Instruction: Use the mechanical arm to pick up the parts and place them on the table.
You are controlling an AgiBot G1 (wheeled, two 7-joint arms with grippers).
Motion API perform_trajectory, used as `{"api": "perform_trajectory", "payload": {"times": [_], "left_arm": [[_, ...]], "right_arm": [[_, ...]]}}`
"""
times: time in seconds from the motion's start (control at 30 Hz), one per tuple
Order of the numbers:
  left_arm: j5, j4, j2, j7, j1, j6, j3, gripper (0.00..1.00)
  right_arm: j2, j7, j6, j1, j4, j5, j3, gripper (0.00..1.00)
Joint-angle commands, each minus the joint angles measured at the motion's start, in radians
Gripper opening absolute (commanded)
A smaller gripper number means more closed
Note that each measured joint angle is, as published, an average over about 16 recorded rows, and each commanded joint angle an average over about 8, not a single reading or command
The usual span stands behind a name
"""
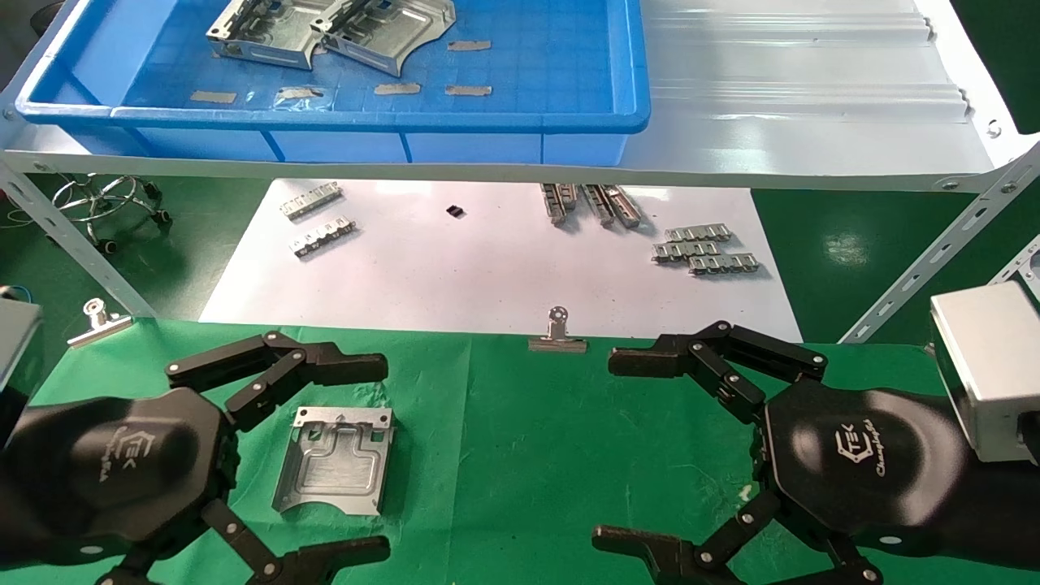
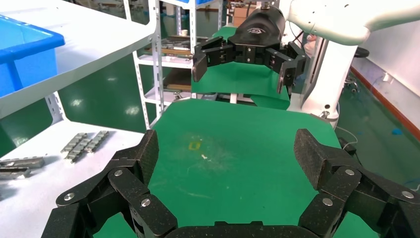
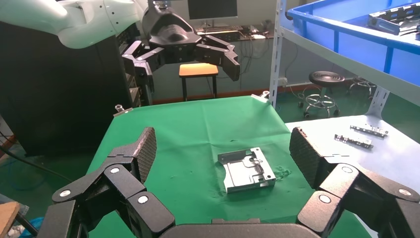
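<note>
1. The left hand (image 1: 244,455) is hovering high over the green worktop (image 1: 504,455) at the robot's left, its "TEK" back facing up and its jaws spread wide — holding nothing.
2. The right hand (image 1: 691,455) is hanging opposite it at the robot's right, mirroring the pose, its jaws also spread and empty; its black fingers (image 3: 136,153) are framing the cloth in the right wrist view.
3. One silvery part (image 1: 335,471) is lying flat on the worktop, well below the left hand's fingers without touching them, curved edge toward the robot.
4. Two more parts (image 1: 325,31) are resting in the blue tray (image 1: 406,122) on the white shelf (image 1: 812,122) above — overlapping one another.
5. Small toothed strips (image 1: 705,250) are lying on the white sheet (image 1: 487,276) beyond the clipped worktop edge.
</note>
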Motion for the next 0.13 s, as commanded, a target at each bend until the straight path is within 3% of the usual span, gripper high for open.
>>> {"api": "perform_trajectory", "payload": {"times": [0.03, 0.13], "left_arm": [[0.002, 0.006, 0.002, 0.003, -0.003, 0.000, 0.003, 1.00], [0.003, 0.008, 0.002, 0.004, -0.003, 0.000, 0.003, 1.00]], "right_arm": [[0.000, 0.000, 0.000, 0.000, 0.000, 0.000, 0.000, 1.00], [0.000, 0.000, 0.000, 0.000, 0.000, 0.000, 0.000, 1.00]]}}
